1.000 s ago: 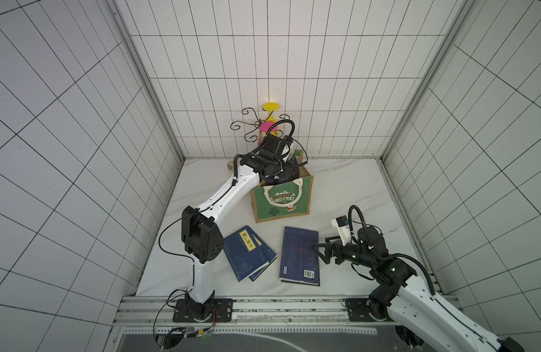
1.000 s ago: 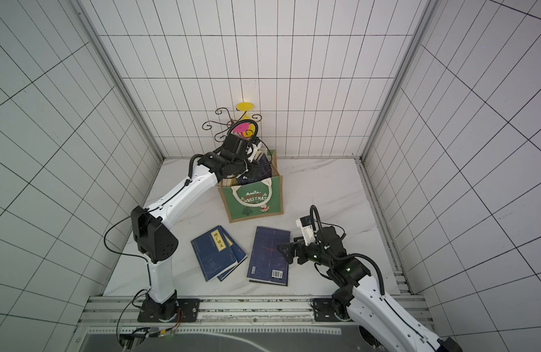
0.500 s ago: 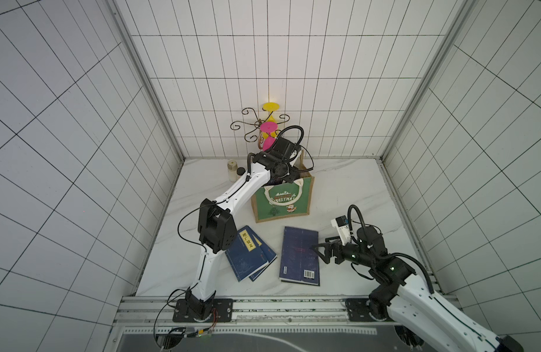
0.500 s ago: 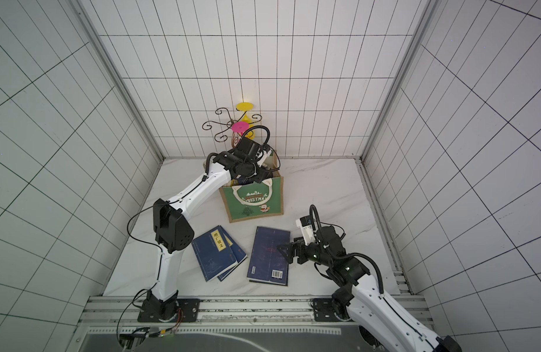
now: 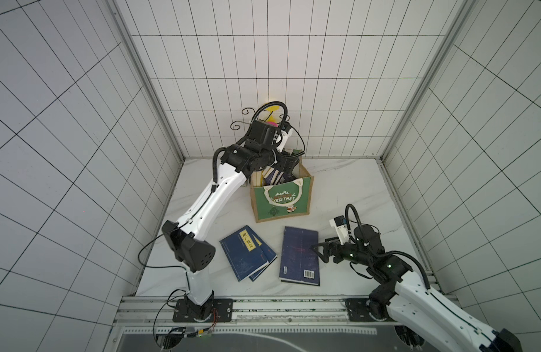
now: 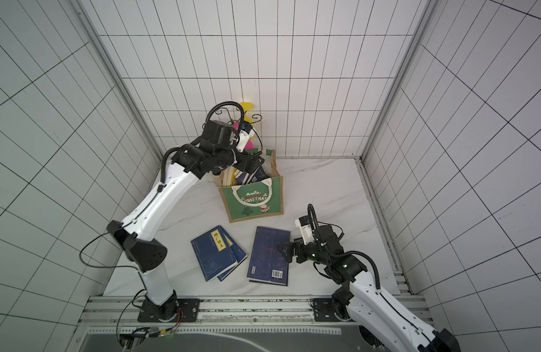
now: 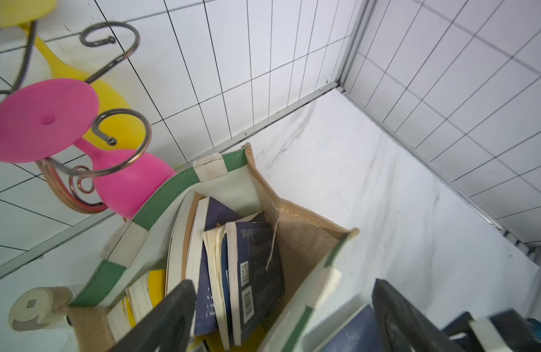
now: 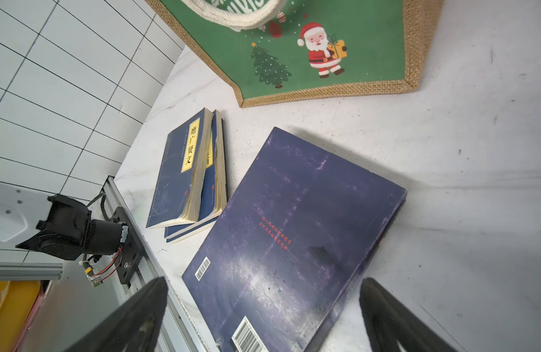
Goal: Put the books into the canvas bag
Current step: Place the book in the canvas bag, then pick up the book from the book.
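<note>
Several books (image 7: 251, 268) sit in the canvas bag (image 5: 281, 201); three lie at its 6 o'clock. My left end effector (image 7: 281, 304) and right end effector (image 8: 263, 286) gape empty.

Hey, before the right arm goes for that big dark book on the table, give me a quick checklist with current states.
1. Left gripper open, holding nothing: ok.
2. Packed books standing inside the canvas bag, none over the rim: ok.
3. Bag upright, mouth open: ok.
4. Right gripper open, by the edge of the big dark book: ok.
5. Big dark book free of the stacked navy pair: ok, they lie close but apart.
</note>
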Controlling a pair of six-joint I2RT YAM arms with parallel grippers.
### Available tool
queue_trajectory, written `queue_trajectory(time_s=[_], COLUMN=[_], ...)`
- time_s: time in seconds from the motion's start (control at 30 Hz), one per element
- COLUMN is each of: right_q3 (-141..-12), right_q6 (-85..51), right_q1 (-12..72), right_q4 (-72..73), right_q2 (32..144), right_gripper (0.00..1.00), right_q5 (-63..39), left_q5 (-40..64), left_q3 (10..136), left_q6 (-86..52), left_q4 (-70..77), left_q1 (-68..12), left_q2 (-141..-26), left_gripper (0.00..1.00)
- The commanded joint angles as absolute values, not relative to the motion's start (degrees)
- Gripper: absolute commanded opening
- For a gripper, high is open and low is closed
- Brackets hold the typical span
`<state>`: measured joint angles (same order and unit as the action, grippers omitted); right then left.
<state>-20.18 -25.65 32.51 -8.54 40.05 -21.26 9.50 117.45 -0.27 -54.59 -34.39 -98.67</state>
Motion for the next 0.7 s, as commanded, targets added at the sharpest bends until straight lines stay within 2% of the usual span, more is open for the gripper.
queue_trajectory(time_s=[0.0, 0.17, 0.33, 0.53, 0.67], right_q3=[-23.1, -22.0, -21.3, -19.7, -18.3], right_q6=[-26.8, -28.7, -29.7, -30.5, -31.3], right_q1=[31.9, 31.8, 31.6, 31.6, 31.5], right_q4=[-7.8, -7.5, -6.8, -5.2, -2.9], right_q2=[41.9, 44.2, 46.5, 47.6, 49.5], right_gripper=[0.99, 0.99, 0.99, 0.99, 0.99], right_q5=[-18.0, -15.2, -15.2, -15.6, -17.1], left_q5=[11.8, 14.3, 16.9, 16.9, 16.2], left_q3=[104.9, 81.0, 61.5, 46.2, 42.9], left_q6=[-1.3, -6.4, -13.5, -19.5, -22.0], left_q4=[-52.4, -44.2, -34.0, -21.0, -17.1], left_q1=[-38.0, -41.9, -45.0, -49.1, -49.7], left_q2=[-90.2, -76.5, -67.8, -66.8, -71.5], left_gripper=[0.97, 0.97, 0.97, 0.97, 0.97])
